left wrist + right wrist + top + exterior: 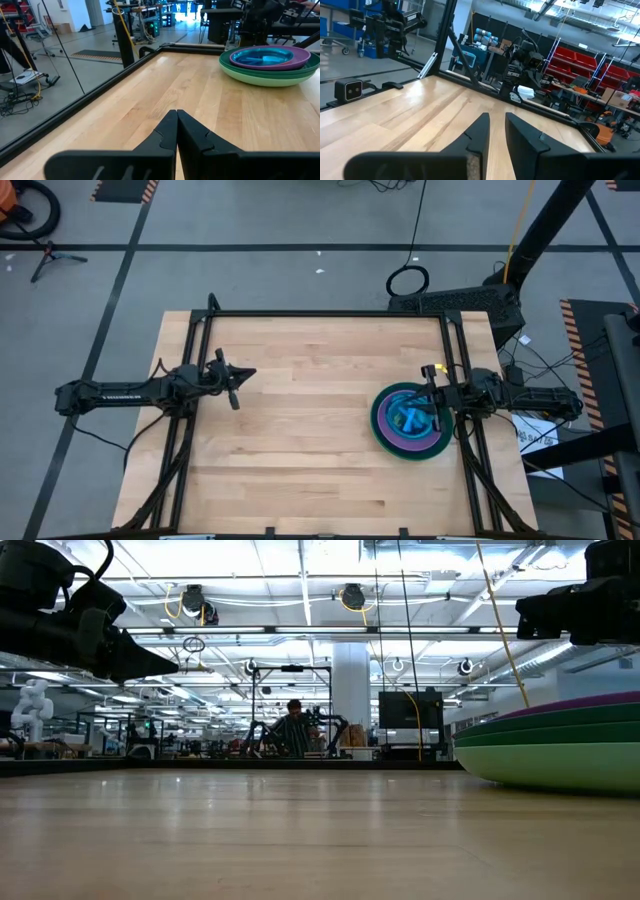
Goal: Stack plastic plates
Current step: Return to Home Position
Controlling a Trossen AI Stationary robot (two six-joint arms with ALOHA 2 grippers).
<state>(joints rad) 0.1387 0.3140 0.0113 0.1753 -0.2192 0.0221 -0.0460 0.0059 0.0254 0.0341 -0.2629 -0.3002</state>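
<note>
The plastic plates [410, 420] stand in one stack on the right part of the wooden table. Green ones are at the bottom, a purple one [295, 57] lies above them and a cyan-blue one [262, 55] is on top. The lowest plate's underside rests on the wood [560, 745]. My right gripper [432, 385] hovers level over the stack's right rim; in the right wrist view it [497, 125] is open with nothing between its fingers. My left gripper [235, 380] is shut and empty at the table's left, pointing level toward the stack [176, 115].
Black frame rails [330, 314] run along the table's far, left and right edges. A small camera [352, 90] sits at the table's edge. Bare wood [310, 410] lies between the two grippers. A person [293, 730] is far off in the room.
</note>
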